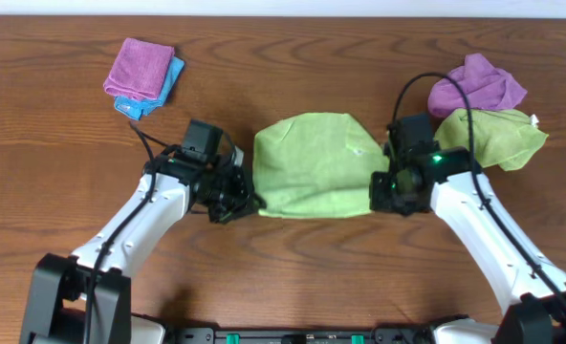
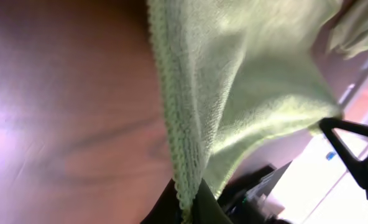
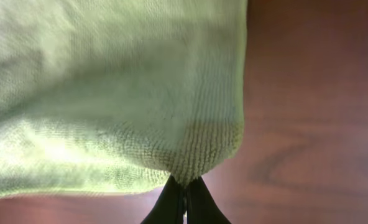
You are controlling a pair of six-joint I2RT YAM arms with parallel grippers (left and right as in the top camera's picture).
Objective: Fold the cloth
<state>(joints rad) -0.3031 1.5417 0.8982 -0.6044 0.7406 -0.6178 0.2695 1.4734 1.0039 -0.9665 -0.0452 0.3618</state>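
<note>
**Figure.** The green cloth (image 1: 312,164) lay at the middle of the desk (image 1: 54,134), with its near edge taken up between the two arms. The left tool (image 1: 237,204) was closed on the near-left corner and the right tool (image 1: 386,194) on the near-right corner. In both wrist views the fingers met with only the hem pinched between them.

Risks, as judged from this state:
- Each grip took only a small bite of the corner, so a quick pull or uneven travel of the arms could have drawn the hem out of one tool and dropped that side.
- Unequal lift would have skewed the fold and left the edges misaligned.
- The far edge rested free on the desk and might have slid along with the carried edge, bunching the fabric.
- The right arm worked just beside a second green cloth (image 1: 493,139) and a purple cloth (image 1: 476,86), and a wide sweep could have dragged them.

A folded pink and blue stack (image 1: 141,76) lay well apart at the far left.
</note>
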